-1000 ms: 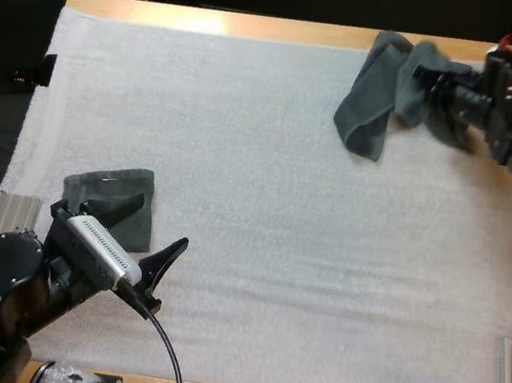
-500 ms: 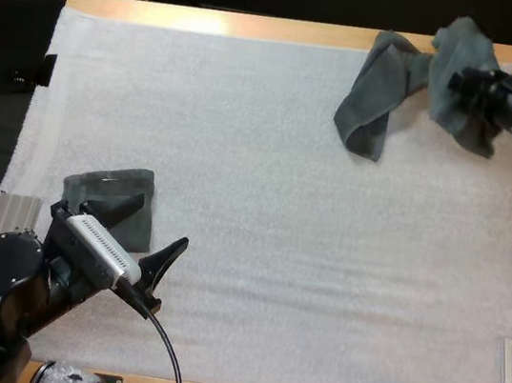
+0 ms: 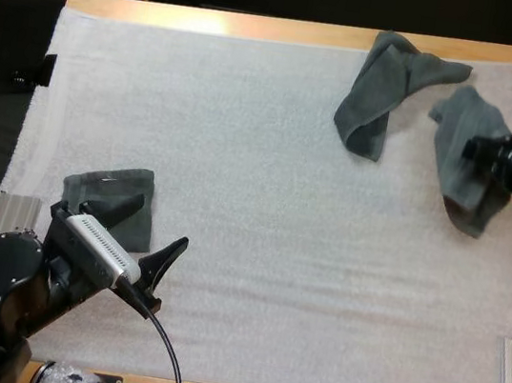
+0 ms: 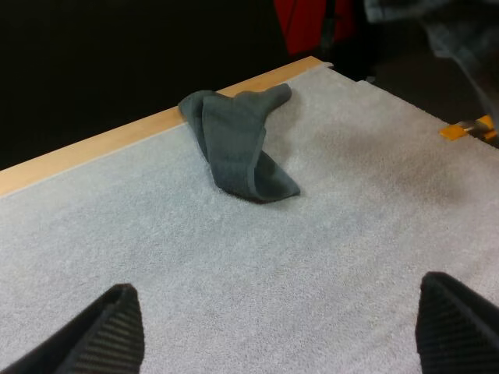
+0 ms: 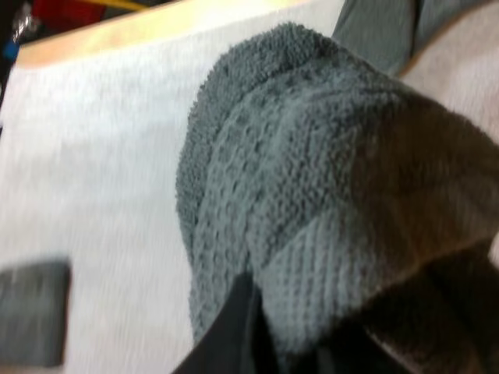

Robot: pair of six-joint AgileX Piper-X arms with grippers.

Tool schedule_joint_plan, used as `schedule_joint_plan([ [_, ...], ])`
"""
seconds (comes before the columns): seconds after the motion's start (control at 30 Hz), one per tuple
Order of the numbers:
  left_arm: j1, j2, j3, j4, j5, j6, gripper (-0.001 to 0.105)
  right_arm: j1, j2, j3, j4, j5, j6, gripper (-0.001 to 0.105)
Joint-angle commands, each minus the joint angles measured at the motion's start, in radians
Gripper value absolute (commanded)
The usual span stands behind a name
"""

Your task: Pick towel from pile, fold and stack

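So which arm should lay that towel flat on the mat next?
Right, I think. The right gripper is shut on the lifted towel, which hangs near the crumpled towel. The left gripper sits open far away, by the folded towel.

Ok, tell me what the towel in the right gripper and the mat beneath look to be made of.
The towel held by the right gripper: soft woven cloth, likely cotton, matte grey-green; the right wrist view shows a waffle-like weave and fuzzy looped edge. The mat: white, matte, finely pebbled surface, possibly foam or felt; the look leaves it open.
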Motion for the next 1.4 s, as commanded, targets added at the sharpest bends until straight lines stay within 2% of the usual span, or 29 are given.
schedule_joint_plan([
  [0.0,-0.005,0.0,-0.007,-0.004,0.005,-0.013,0.069,0.002,-0.012,-0.008,0.044,-0.036,-0.028,0.001],
  [0.2,-0.005,0.0,-0.007,0.0,0.005,-0.013,0.069,0.085,-0.012,0.004,0.186,-0.04,-0.099,0.001],
  [0.47,-0.005,0.0,-0.007,0.061,0.005,-0.013,0.069,0.263,-0.01,0.103,0.188,0.055,-0.095,0.001],
  [0.57,-0.005,0.0,-0.007,0.064,0.005,-0.013,0.069,0.33,-0.01,0.182,0.131,0.071,-0.057,0.001],
  [0.8,-0.005,0.0,-0.007,0.064,0.005,-0.013,0.069,0.444,0.022,0.374,-0.14,0.091,0.106,0.001],
  [0.93,-0.005,0.0,-0.007,0.064,0.005,-0.013,0.069,0.505,0.097,0.421,-0.223,0.091,0.165,0.001],
  [1.13,-0.005,0.0,-0.007,0.064,0.005,-0.013,0.069,0.612,0.234,0.423,-0.356,0.074,0.22,0.002],
  [1.17,-0.005,0.0,-0.007,0.064,0.005,-0.013,0.069,0.625,0.25,0.422,-0.385,0.062,0.228,0.004],
  [1.27,-0.005,0.0,-0.007,0.067,0.005,-0.013,0.069,0.674,0.291,0.417,-0.497,0.031,0.295,0.021],
  [1.37,-0.005,0.0,-0.007,0.075,0.005,-0.013,0.069,0.715,0.306,0.416,-0.618,0.016,0.35,0.048],
])
